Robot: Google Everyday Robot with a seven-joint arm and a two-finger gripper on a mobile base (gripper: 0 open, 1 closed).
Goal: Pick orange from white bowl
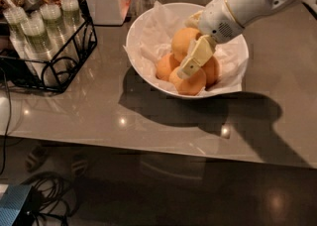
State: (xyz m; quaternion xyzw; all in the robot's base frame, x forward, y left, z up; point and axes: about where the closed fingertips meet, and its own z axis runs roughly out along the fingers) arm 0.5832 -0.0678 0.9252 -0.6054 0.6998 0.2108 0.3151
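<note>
Grasp not done: the orange [179, 39] sits on top of the pile in the white bowl [137, 66], on crinkled paper [153, 36], not lifted. The claw [188, 47] is down in the bowl, spread, one finger [195, 57] across the fruit's front and the other at its back; contact unclear. Left to do, by my read: close, then lift out. Deeper-orange fruits [166, 67] crowd underneath. Room looks free straight up; bowl rim near on the right, wire rack [74, 66] well apart on the desk [148, 121].
</note>
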